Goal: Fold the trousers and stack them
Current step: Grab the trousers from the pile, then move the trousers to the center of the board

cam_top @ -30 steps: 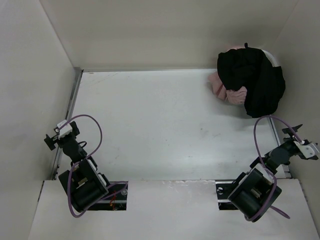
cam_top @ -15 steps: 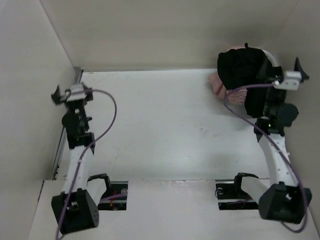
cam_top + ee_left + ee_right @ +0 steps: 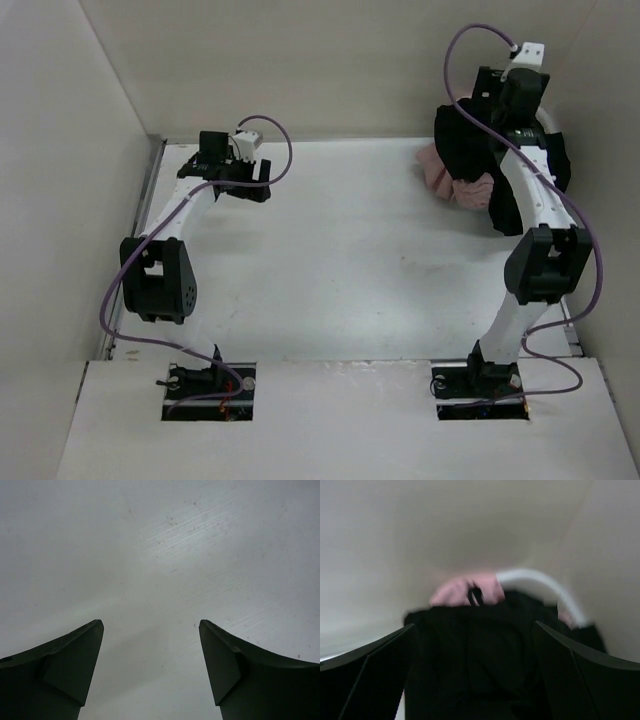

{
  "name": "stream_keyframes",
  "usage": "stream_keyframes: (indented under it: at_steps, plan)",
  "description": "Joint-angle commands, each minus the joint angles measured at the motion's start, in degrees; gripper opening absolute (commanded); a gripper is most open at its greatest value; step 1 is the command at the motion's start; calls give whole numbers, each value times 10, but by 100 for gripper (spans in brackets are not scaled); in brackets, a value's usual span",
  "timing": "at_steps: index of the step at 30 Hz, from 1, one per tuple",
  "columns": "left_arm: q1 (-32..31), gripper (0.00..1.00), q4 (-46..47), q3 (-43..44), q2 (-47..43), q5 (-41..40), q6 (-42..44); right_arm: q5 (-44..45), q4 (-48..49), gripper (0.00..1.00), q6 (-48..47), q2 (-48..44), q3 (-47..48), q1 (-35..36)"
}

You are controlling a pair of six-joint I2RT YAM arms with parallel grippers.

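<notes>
**Left claw.** My left gripper [image 3: 240, 180] is over the far-left part of the table [image 3: 330, 260]. In its wrist view the gripper [image 3: 151, 622] is released. Both fingers [image 3: 65, 665] stand wide apart, with only bare, lightly scuffed table surface [image 3: 160, 540] between them. It holds nothing and touches nothing.

**Right claw.** My right arm is stretched to the far-right corner, with its gripper [image 3: 492, 98] above the heap of clothing there. In its wrist view the gripper [image 3: 474, 625] is also released, jaws spread wide and nothing clamped. That view is blurred, so I cannot tell whether the fingertips [image 3: 380, 665] touch the fabric or hang just clear of it.

**Task item.** The trousers [image 3: 462, 140] lie crumpled and unfolded in the far-right corner of the table, against the back wall [image 3: 300, 60]. They are draped over the pink garments [image 3: 440, 170], which stick out at the heap's left edge. From the right wrist, the trousers [image 3: 485, 645] fill the space below and between my fingers. The pink garments [image 3: 455, 591] show just beyond them, beside a pale curved band [image 3: 540, 580] that I cannot identify.

**Separation.** The left claw is well apart from the heap.
</notes>
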Motion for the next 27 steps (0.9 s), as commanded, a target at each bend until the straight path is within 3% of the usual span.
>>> stream_keyframes:
  at_steps: [1, 7, 8, 9, 10, 12, 13, 17, 21, 24, 27]
  plan:
    - [3, 78, -31, 19, -48, 10, -8, 49, -176, 100, 138, 24, 61, -31]
    - [21, 79, -8, -49, -85, 2, -24, -1, -213, 100, 180, 72, 71, -56]
    - [27, 79, -7, -60, -93, 2, -27, -15, -231, 93, 179, 84, 80, -56]
    - [31, 79, -7, -66, -98, 2, -28, -20, -239, 80, 180, 86, 84, -56]
    - [37, 79, -6, -75, -106, 2, -28, -19, -240, 50, 184, 83, 81, -57]
    - [46, 79, -6, -88, -122, -5, -28, 13, -219, 7, 196, 50, 56, -54]
    - [50, 79, -4, -94, -130, -6, -28, 28, -206, 1, 196, 36, 46, -51]
    - [63, 79, 11, -133, -181, -9, -30, 109, -146, 0, 151, -49, 27, -36]
    - [93, 81, 25, -183, -255, -3, -42, 167, -82, 0, 64, -139, 33, 34]
    - [130, 82, 25, -220, -316, 8, -51, 181, -24, 0, -17, -198, 32, 130]
    - [172, 83, 23, -250, -376, 37, -52, 199, 37, 0, -106, -221, 55, 281]
